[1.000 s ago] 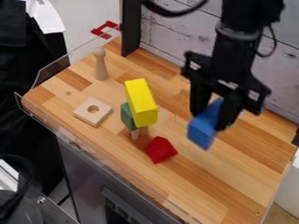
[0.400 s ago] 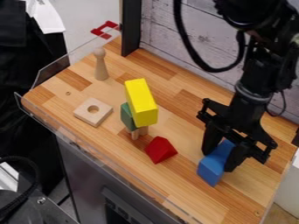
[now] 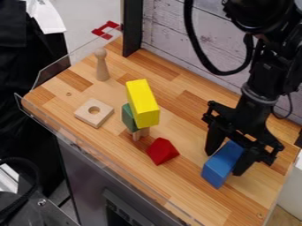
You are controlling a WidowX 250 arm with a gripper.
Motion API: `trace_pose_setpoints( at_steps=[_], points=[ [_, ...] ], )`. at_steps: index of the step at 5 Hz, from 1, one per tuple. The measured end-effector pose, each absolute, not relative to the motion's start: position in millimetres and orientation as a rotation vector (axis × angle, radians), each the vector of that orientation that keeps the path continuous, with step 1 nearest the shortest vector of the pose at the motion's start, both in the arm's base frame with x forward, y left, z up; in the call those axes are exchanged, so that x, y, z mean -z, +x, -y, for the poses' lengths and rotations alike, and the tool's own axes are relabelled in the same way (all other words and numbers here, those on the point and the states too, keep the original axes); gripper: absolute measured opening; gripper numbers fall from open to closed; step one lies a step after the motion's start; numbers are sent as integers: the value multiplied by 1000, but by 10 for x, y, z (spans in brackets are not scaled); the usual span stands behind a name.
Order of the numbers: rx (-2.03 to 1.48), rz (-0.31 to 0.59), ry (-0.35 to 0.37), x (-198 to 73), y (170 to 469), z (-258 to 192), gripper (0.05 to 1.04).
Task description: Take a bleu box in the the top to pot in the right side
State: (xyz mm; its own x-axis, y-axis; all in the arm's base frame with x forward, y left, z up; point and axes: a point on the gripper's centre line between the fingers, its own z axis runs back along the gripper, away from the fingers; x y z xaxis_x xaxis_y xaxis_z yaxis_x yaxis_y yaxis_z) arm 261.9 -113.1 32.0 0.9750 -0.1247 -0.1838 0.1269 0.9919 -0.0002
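Yellow block (image 3: 142, 103), long, tilted, sits well off to the image-left of the fingers (image 3: 213, 141), on top of a green block (image 3: 128, 118) and a small light wood piece (image 3: 137, 134). Tallest stack around. Red block (image 3: 162, 151), angular, lies between that stack and the fingers, closest loose thing on their image-left side, apart from them. Square wood piece (image 3: 85, 116) with a round hole lies flat, farther image-left, past the stack. Wood peg (image 3: 102, 69), round head, stands upright, up and image-left, well away from the fingers. All on a striped wood tabletop (image 3: 177, 183). Behind the fingers: pale plank wall (image 3: 183, 37), with a black post (image 3: 133, 28) toward image-left. Clear rim (image 3: 36, 118) along the near edge.

Arm (image 3: 258, 84) comes in from the upper right, bent, black cable (image 3: 203, 57) looping beside it. Gripper (image 3: 224, 162) hangs low over the right part of the tabletop, pointing down at a slant toward the near side.

Fingers spread, one on either side of the blue block (image 3: 220, 165). Block is between them, slanted, its near end sticking out past the tips. Can't tell if both fingers press on it. Block is down at tabletop level; can't confirm contact underneath.
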Motion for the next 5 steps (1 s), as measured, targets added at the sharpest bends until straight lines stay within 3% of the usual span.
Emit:
trace_pose_setpoints(
  at_steps=[1, 2, 3, 5],
  points=[
    [166, -112, -2, -756, 2641, 1007, 1005],
    [109, -35, -22, -1248, 2651, 809, 999],
    [17, 19, -55, -1520, 2627, 575, 999],
    [-76, -3, -84, -1495, 2614, 92, 1000]
  ],
)
